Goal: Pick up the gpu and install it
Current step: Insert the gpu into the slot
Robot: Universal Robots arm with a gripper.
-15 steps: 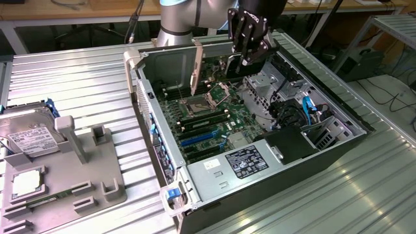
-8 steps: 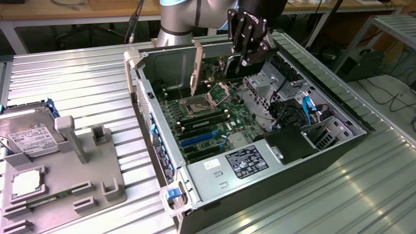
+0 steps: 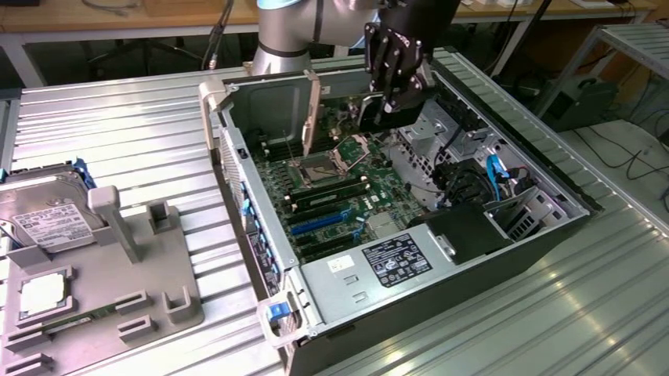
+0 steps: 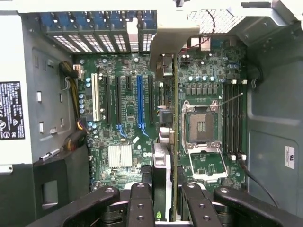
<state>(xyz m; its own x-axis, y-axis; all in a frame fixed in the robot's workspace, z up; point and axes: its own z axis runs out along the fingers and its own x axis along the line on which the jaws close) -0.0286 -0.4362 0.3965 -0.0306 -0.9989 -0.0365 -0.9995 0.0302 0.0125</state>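
**An open computer case (image 3: 266, 110) on a metal desk (image 3: 125, 117)**

The case sits in the middle of the frame. Inside is a green board (image 3: 377, 188) with a blue slot (image 3: 313, 225). At the exterior view's left, a silver hard drive (image 3: 42, 215) sits on a gray holder (image 3: 146, 274).

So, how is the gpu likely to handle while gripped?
Probably stiff: the gpu runs straight, edge-on, out from the hand. Likely fragile: a thin board with exposed parts. Held near one end, it might pivot if pushed.
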